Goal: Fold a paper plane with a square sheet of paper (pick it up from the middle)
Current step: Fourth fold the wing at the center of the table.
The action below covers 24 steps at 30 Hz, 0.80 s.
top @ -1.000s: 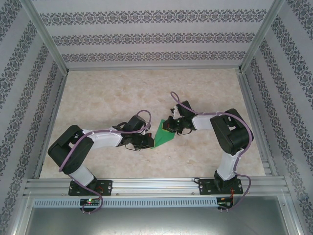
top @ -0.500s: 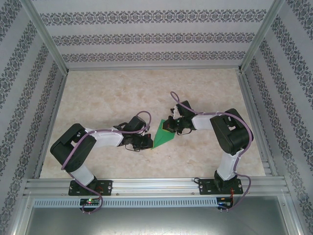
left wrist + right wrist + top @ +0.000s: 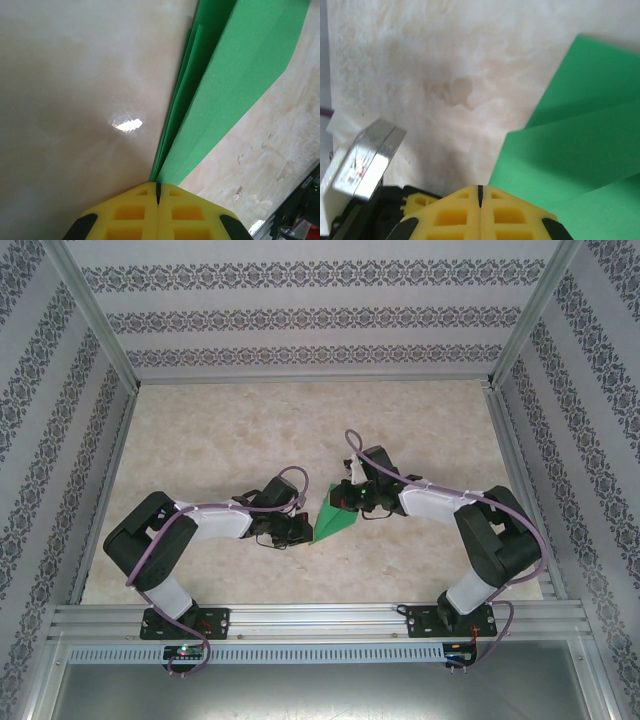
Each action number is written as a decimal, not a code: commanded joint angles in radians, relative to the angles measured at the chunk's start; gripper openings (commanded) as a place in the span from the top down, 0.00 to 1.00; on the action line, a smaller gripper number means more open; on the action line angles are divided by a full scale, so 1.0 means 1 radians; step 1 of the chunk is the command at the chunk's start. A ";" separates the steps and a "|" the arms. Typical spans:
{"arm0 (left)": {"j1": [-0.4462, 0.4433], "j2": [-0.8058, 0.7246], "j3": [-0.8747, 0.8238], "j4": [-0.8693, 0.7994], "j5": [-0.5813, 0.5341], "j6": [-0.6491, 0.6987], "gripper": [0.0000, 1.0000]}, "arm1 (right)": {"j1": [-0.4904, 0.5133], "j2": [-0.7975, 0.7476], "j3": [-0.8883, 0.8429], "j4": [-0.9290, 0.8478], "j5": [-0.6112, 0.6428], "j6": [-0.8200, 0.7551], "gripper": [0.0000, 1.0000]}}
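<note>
The square sheet of paper [image 3: 335, 519] is bright green and folded into a narrow pointed shape at the table's middle, between the two arms. My left gripper [image 3: 303, 527] is shut on the paper's near tip. In the left wrist view the folded layers [image 3: 225, 90] run out from the seam of the yellow fingers [image 3: 158, 192], lying on the table. My right gripper [image 3: 348, 502] is shut, its tip [image 3: 480, 195] at the paper's far edge. The green paper [image 3: 580, 140] passes under its right finger. I cannot tell whether it presses on the paper.
The marble-patterned table [image 3: 250, 430] is bounded by aluminium rails, one along the front [image 3: 320, 620], and by patterned walls on three sides. Part of the left arm's wrist, a metal block [image 3: 365, 160], sits close to the right gripper.
The right arm has stretched out, its elbow dropping toward the front right, and its gripper has shifted slightly toward the far left. The left arm and the paper have barely moved.
</note>
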 commanded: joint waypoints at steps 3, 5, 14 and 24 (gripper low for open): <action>0.009 0.045 -0.007 -0.090 -0.038 0.001 1.00 | 0.070 0.039 -0.049 0.079 -0.002 0.044 1.00; 0.009 0.043 -0.007 -0.093 -0.040 0.000 1.00 | 0.095 0.060 -0.048 0.095 0.003 0.056 1.00; 0.009 0.039 0.001 -0.100 -0.039 0.002 1.00 | 0.111 0.153 -0.046 0.142 -0.013 0.077 1.00; 0.009 -0.002 0.026 0.062 0.033 0.007 1.00 | 0.082 0.171 -0.088 0.145 -0.007 0.065 1.00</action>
